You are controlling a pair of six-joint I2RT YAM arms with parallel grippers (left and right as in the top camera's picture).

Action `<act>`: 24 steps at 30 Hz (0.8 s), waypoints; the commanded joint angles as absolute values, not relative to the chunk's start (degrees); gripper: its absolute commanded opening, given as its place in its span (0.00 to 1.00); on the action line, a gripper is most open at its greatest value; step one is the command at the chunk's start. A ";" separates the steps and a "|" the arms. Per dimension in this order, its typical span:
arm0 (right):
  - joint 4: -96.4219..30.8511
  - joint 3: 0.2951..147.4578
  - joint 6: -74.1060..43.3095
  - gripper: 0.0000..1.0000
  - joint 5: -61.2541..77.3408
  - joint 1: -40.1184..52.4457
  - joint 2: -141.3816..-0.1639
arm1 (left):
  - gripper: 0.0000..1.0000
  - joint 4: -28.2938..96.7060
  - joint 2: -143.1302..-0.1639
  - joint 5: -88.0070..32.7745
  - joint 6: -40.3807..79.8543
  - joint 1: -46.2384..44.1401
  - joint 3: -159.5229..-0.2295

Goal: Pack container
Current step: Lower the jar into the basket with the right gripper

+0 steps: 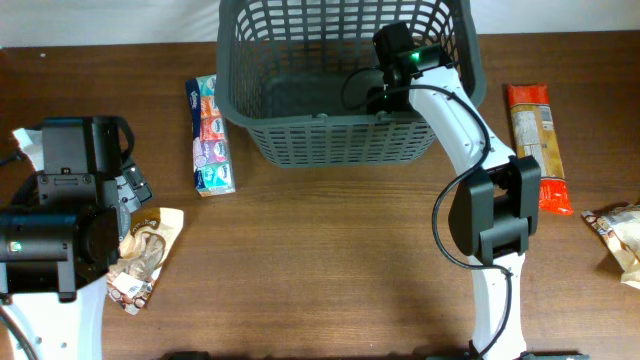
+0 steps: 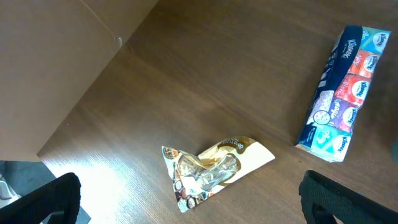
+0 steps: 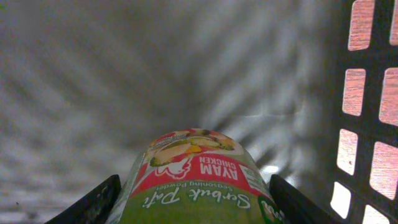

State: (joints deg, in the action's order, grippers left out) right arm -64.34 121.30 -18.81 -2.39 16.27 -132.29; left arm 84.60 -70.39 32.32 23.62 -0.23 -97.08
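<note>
A brown wooden table (image 1: 330, 270) fills the overhead view. At its left edge the left pincer (image 2: 189, 186) hangs above the wood with its fingers (image 2: 59, 199) spread wide and nothing between them. Below it lies a crumpled gold snack packet (image 2: 211, 168), flat on the table and touching neither finger. Just to the right, a long blue pack of tissues (image 1: 212, 135) lies lengthwise, close beside the left wall of the container but not touching it.

The container (image 1: 340, 145), a dark grey basket with slotted sides, stands at the far middle of the table, well apart from the left pincer. The right arm reaches over the container's near rim from the right, so the right pincer (image 1: 385, 98) sits inside it, toward the right half.

In the right wrist view the right pincer is opening to let go of a green seasoning packet (image 3: 199, 180) with a red band, one dark finger (image 3: 93, 199) on each side. The container's grey base lies beyond the packet and its slotted wall rises close on the right.

Right of the container, an orange packet (image 1: 530, 140) lies lengthwise on the wood. Another pale packet (image 1: 620, 235) shows at the table's right edge.
</note>
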 commanded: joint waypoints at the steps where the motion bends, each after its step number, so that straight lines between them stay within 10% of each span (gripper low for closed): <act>1: -64.38 122.74 -18.22 0.81 -3.51 15.99 -132.09 | 1.00 84.53 -70.15 32.10 23.75 0.08 -97.60; 4: -64.64 122.76 -18.20 0.99 -3.51 15.99 -132.09 | 1.00 84.53 -70.15 32.10 23.75 0.05 -97.60; 14: -67.05 126.48 -16.29 0.99 -3.49 15.99 -132.05 | 1.00 84.53 -70.15 32.10 23.75 0.05 -97.60; 24: -79.09 162.98 -14.81 0.99 -3.53 15.88 -132.05 | 1.00 84.53 -70.15 32.10 23.75 0.05 -97.60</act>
State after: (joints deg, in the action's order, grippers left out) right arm -77.19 151.89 -15.49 -2.63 16.23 -133.12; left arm 84.60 -70.39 32.29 23.62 -0.23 -97.08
